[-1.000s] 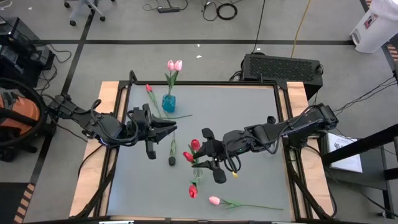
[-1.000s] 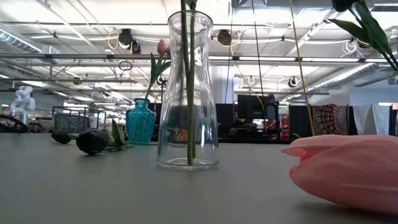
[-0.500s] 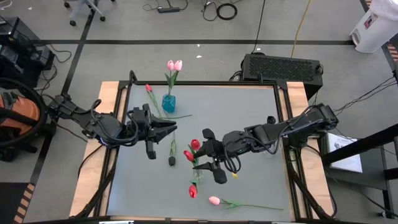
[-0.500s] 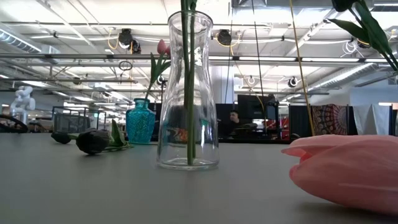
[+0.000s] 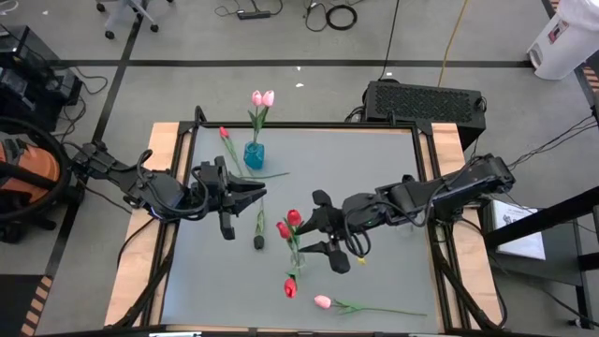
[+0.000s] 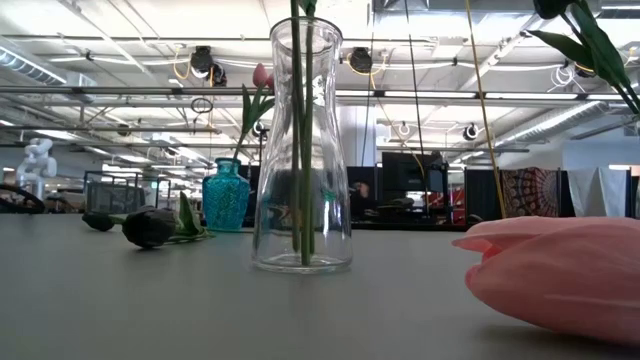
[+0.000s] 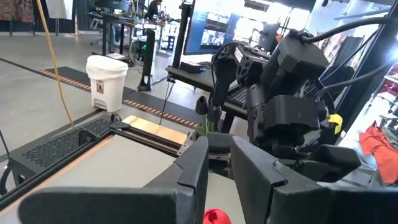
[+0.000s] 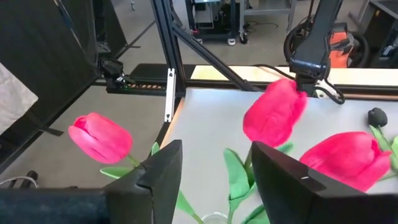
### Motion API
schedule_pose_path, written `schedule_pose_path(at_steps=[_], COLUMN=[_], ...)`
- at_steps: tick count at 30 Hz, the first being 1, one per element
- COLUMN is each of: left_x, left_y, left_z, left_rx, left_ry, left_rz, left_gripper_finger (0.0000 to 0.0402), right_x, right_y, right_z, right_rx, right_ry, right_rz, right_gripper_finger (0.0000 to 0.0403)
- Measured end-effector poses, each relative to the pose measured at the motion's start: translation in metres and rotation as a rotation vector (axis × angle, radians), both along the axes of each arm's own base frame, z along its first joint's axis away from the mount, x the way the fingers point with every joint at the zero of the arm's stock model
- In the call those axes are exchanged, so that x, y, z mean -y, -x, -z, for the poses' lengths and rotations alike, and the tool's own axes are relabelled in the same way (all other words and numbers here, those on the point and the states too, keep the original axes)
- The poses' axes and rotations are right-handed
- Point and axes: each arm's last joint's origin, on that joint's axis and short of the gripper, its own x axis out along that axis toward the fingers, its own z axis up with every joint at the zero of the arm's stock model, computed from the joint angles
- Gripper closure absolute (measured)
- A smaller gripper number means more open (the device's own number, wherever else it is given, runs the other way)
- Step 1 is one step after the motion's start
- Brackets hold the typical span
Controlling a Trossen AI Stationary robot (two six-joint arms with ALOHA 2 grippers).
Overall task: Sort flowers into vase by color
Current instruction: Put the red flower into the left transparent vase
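The main risk, judging from the layout, is that the right claw [image 5: 318, 230], hanging close over the clear glass vase [image 6: 302, 150] near the middle of the table [image 5: 393, 168], brushes a leaf or one of the red tulips [image 5: 294, 218] standing in it and drags a stem out or tips the vase. Its jaws stand apart and hold nothing; in the right wrist view the red heads show through the gap between the fingers, not pinched. The left claw [image 5: 257, 193] waits at the table's left side with its jaws narrowly parted and nothing visibly in them. Pink tulips [image 5: 263, 97] already stand in the small blue vase [image 5: 254, 154] at the back. One red tulip [image 5: 290, 287], one pink tulip [image 5: 322, 301] and a dark tulip [image 5: 259, 241] lie loose on the table.
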Motion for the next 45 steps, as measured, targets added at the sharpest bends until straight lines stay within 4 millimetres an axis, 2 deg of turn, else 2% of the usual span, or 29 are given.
schedule_pose_path(at_steps=[6, 13, 22, 31, 37, 45], left_x=[0.0, 0.0, -0.001, 0.0, -0.003, -0.01], left_y=[0.0, 0.0, 0.0, 0.0, 0.0, 0.004], left_z=[0.0, 0.0, -0.001, -0.006, -0.006, -0.004], left_rx=[0.0, 0.001, 0.016, 0.067, 0.065, 0.051], left_ry=[0.0, 0.001, 0.022, 0.058, 0.053, 0.028], left_rz=[0.0, -0.015, -0.026, -0.007, -0.093, -0.375], left_gripper_finger=[0.0326, 0.0326, 0.0326, 0.0326, 0.0326, 0.0326], right_x=[0.001, 0.008, 0.023, 0.05, 0.065, 0.083], right_y=[0.003, 0.023, 0.066, 0.113, 0.134, 0.133], right_z=[-0.004, -0.031, -0.073, -0.108, -0.114, -0.108], right_rx=[0.012, 0.097, 0.245, 0.397, 0.406, 0.332], right_ry=[-0.004, -0.025, -0.055, -0.036, 0.082, 0.114], right_rz=[0.0, -0.003, 0.005, 0.092, 0.273, 0.372], right_gripper_finger=[0.0217, 0.0218, 0.0218, 0.0218, 0.0218, 0.0218])
